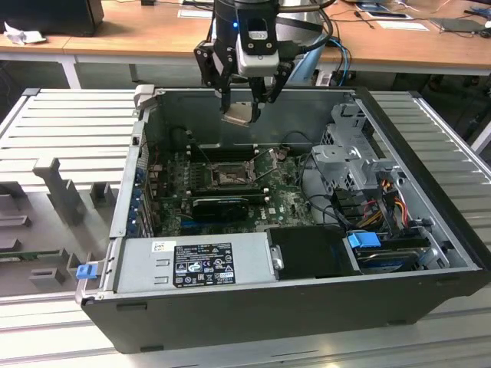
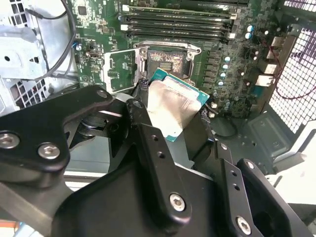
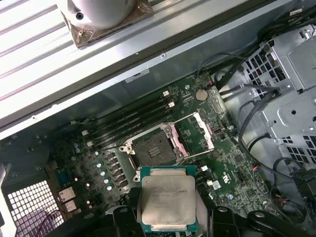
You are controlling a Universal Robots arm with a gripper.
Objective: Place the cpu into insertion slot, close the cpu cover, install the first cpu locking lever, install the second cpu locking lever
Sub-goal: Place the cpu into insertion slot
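The hand (image 1: 244, 103) gripped the cpu (image 1: 238, 116) and hung over the open case (image 1: 253, 307). Inside, the slot (image 1: 229, 178) lay bare, its cover (image 3: 203, 129) flipped open.

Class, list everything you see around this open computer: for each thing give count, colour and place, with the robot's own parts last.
computer case: one, dark grey, lying open on the ribbed table.
ribbed table: one, silver-grey, under the case.
circuit board: one, green, inside the case.
insertion slot: one, dark-framed, empty, on the circuit board.
cpu cover: one, silvery, swung open beside the insertion slot.
cpu: one, silvery with green edge, held above the circuit board.
power supply: one, grey, black label, inside the case.
drive cage: one, grey, exterior view's right of the circuit board.
wooden desk: one, brown, behind the case.
pincer: one, black, shut on the cpu, above the case.
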